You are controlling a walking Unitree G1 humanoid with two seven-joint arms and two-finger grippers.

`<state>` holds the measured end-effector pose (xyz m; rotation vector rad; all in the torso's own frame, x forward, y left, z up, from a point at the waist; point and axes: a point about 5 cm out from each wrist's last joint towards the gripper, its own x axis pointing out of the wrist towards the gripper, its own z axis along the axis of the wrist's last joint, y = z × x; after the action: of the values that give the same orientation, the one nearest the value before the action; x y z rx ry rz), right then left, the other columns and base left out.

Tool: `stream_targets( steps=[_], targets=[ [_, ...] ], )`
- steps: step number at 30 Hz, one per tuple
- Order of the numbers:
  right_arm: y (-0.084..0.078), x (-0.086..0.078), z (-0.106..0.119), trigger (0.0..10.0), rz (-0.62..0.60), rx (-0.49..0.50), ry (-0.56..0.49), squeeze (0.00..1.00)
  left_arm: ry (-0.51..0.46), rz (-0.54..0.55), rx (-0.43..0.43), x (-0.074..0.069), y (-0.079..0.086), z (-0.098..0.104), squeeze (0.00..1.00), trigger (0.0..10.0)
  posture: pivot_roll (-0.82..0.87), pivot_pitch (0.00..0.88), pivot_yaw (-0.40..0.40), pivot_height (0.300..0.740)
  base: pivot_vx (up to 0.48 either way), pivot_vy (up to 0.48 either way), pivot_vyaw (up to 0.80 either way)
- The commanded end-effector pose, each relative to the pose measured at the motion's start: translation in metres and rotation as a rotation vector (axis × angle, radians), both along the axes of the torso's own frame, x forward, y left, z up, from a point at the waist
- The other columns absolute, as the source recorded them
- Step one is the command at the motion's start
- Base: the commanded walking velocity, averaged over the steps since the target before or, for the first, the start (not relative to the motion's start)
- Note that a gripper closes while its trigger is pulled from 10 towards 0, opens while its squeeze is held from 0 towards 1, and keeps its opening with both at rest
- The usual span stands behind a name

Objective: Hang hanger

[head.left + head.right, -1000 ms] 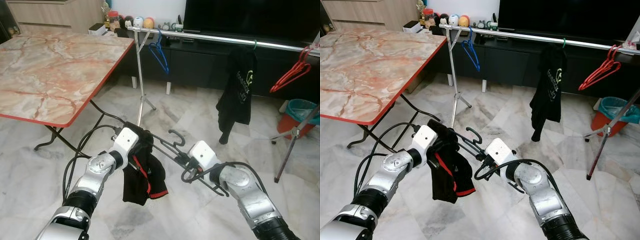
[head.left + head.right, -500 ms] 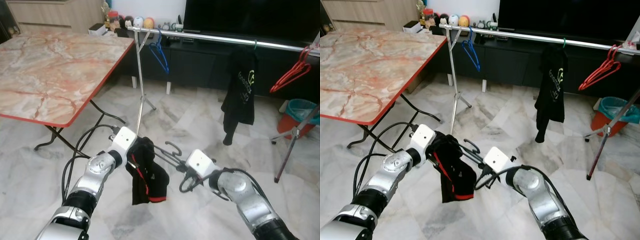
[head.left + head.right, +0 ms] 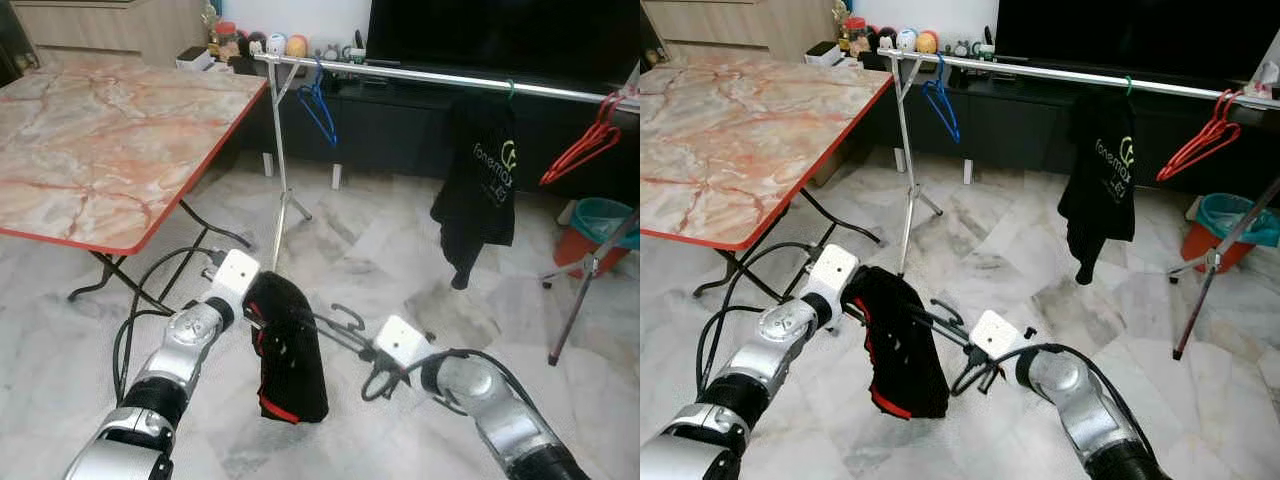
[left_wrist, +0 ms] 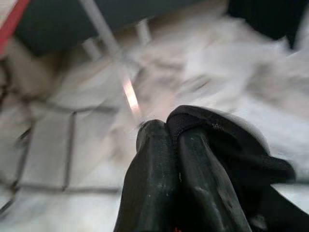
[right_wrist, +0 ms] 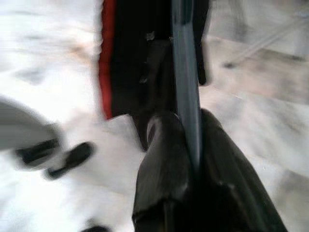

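Note:
A dark wire hanger [image 3: 345,322] is held low over the floor between my two grippers, hook upward. A black garment with red trim [image 3: 290,350] is draped over its left end and hangs straight down. My left gripper [image 3: 254,308] is shut at that end, with black fabric [image 4: 217,137] pinched between its fingers [image 4: 159,179]. My right gripper [image 3: 368,348] is shut on the hanger's grey bar [image 5: 186,82], which runs between its fingers [image 5: 161,159]. The silver clothes rail [image 3: 450,78] stands farther ahead, well above the hanger.
On the rail hang a blue hanger [image 3: 318,102], a black shirt [image 3: 482,180] and red hangers [image 3: 585,145]. A marble-top folding table [image 3: 100,130] stands to the left. The rail's leg [image 3: 282,170] is just beyond my left arm. A teal and orange bin [image 3: 600,225] sits at far right.
My right arm has lowered its end of the hanger. The garment, bunched before, now hangs long and straight. The black shirt on the rail has swung a little.

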<state>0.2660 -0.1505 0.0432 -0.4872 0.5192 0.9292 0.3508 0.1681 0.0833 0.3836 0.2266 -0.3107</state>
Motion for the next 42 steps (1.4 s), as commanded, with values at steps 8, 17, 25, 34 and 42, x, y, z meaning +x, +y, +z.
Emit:
stream_targets(
  steps=[8, 17, 25, 34, 42],
  targets=[
    [-0.015, -0.01, 0.01, 10.0, 0.138, -0.115, 0.036, 0.0, 0.023, 0.162, 0.002, -0.002, 0.016, -0.009, 0.0, 10.0, 0.07, 0.0, 0.006, 0.74, 0.0, 0.0, 0.0],
    [-0.02, -0.003, 0.042, 10.0, 0.079, 0.074, -0.008, 0.0, 0.122, 0.218, 0.063, -0.017, 0.035, -0.031, 0.0, 10.0, 0.06, 0.0, 0.012, 0.74, 0.0, 0.0, 0.0],
    [-0.022, 0.03, 0.057, 10.0, -0.261, 0.263, -0.229, 0.0, 0.014, 0.183, -0.073, -0.025, 0.025, -0.027, 0.0, 10.0, 0.06, 0.0, 0.01, 0.74, 0.0, 0.0, 0.0],
    [-0.015, 0.023, 0.016, 10.0, -0.826, 0.411, -0.276, 0.0, -0.214, 0.182, -0.283, -0.041, 0.011, 0.001, 0.0, 10.0, 0.11, 0.0, -0.025, 0.74, 0.0, 0.0, 0.0],
    [-0.039, -0.016, 0.009, 10.0, -1.117, 0.465, -0.391, 0.0, -0.322, 0.201, -0.4, -0.055, 0.005, 0.028, 0.0, 10.0, 0.12, 0.0, -0.035, 0.74, 0.0, 0.0, 0.0]
  ],
)
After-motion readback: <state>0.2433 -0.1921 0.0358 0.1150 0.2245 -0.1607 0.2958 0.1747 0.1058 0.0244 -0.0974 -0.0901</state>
